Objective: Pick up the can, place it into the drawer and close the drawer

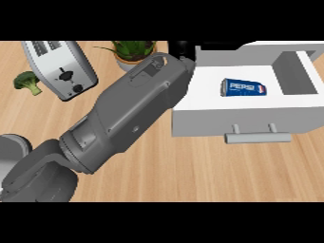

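Observation:
A blue Pepsi can (pixel 245 87) lies on its side on the floor of the open white drawer (pixel 252 118), nothing touching it. The drawer's grey bar handle (pixel 258 137) faces me at the front. My left forearm (pixel 133 111) crosses the counter from the lower left up to the drawer's left wall. Only a black bit of the left hand (pixel 181 48) shows at the drawer's back-left corner, apart from the can; the rest is hidden. My right hand is nowhere in the view.
A silver toaster (pixel 59 69) stands at the upper left, with a broccoli floret (pixel 27 81) to its left. A potted plant (pixel 131 50) sits just behind my forearm. Bare wooden counter (pixel 214 171) lies in front of the drawer.

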